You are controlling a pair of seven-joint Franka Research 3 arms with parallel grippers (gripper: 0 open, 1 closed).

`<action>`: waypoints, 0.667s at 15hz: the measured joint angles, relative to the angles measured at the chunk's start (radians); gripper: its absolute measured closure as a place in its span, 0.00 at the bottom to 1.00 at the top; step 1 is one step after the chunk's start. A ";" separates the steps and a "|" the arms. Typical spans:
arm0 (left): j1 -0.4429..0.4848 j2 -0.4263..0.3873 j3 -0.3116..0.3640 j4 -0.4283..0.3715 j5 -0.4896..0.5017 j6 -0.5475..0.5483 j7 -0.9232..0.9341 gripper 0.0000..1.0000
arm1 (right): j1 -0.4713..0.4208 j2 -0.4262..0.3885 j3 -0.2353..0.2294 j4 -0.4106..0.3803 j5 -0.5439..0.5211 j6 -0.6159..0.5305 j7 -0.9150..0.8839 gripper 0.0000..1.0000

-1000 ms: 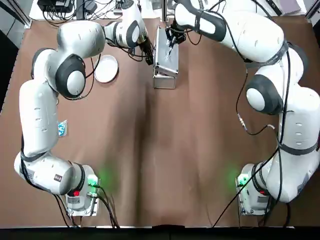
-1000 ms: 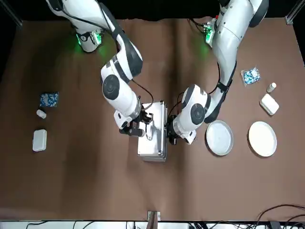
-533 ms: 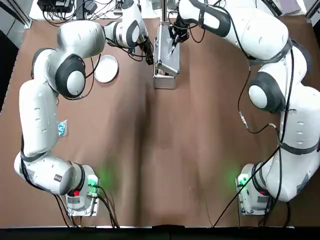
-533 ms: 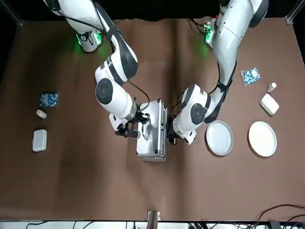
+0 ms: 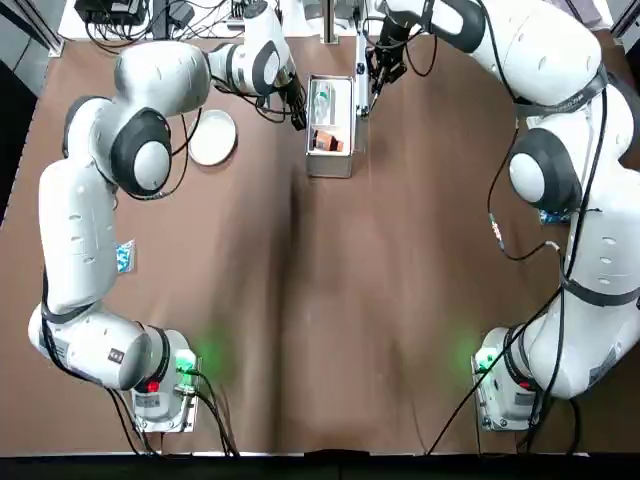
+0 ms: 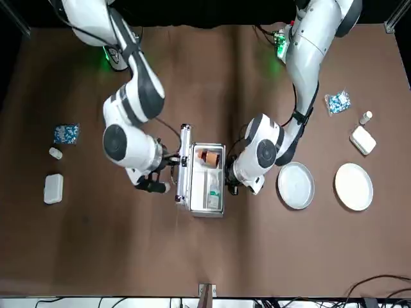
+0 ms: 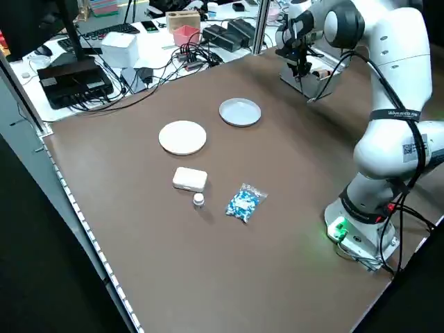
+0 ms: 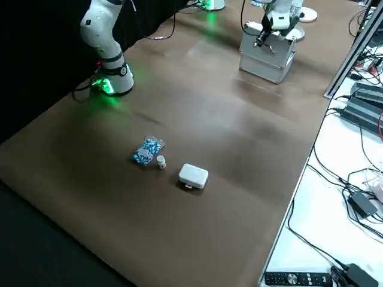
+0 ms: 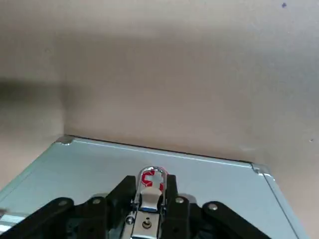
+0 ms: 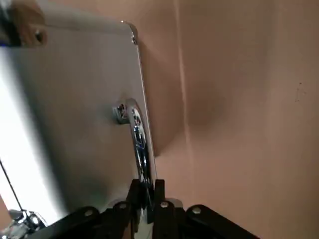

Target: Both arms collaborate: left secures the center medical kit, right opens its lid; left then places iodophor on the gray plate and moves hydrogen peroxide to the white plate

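see medical kit [image 6: 207,214] open near the table's far edge, away from the arm bases. find left gripper [image 9: 153,184] at the kit's left side, pinching the metal latch [image 9: 148,199] between both fingers. find right gripper [image 10: 146,186] on the other side, fingers closed around the slim handle [image 10: 139,142] of the lid [image 6: 184,168]. note lid swung up on edge along the kit's right side.

inside kit, make out iodophor [image 6: 209,157] at the end nearer the bases, brown-orange, lying down (lettering too small to read). see hydrogen peroxide [image 6: 214,192] toward the opposite end, pale with teal top.

to the left of the kit, see gray plate [image 6: 296,185], rimmed and bare, then white plate [image 6: 354,187] farther out, also bare. nearer the bases on that side, count white box [image 6: 363,140], small white bottle [image 6: 365,117] just beside, and blue-and-white packet [image 6: 338,102]. on the right side, find a similar box, bottle and packet, set well apart from the kit.
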 joint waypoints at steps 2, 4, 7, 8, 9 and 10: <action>0.000 0.000 -0.001 0.001 0.000 0.000 0.000 0.68 | -0.006 -0.001 0.003 -0.005 0.005 0.000 -0.023 0.87; 0.000 0.000 0.000 0.001 0.000 0.000 0.000 0.68 | -0.006 -0.001 0.003 -0.005 0.005 0.000 -0.025 0.87; 0.000 0.001 0.000 0.000 0.000 0.000 0.000 0.68 | -0.010 0.001 -0.001 -0.022 -0.004 0.001 -0.026 0.84; 0.000 0.001 0.001 0.000 0.000 0.000 0.000 0.68 | -0.012 0.007 -0.004 -0.032 -0.007 0.005 -0.028 0.82; 0.000 0.001 0.000 0.000 0.000 0.000 0.000 0.68 | -0.016 0.009 -0.004 -0.035 -0.001 0.005 -0.037 0.82; -0.001 0.001 0.000 0.001 0.000 0.000 0.000 0.68 | -0.017 0.010 -0.004 -0.038 -0.002 0.008 -0.038 0.81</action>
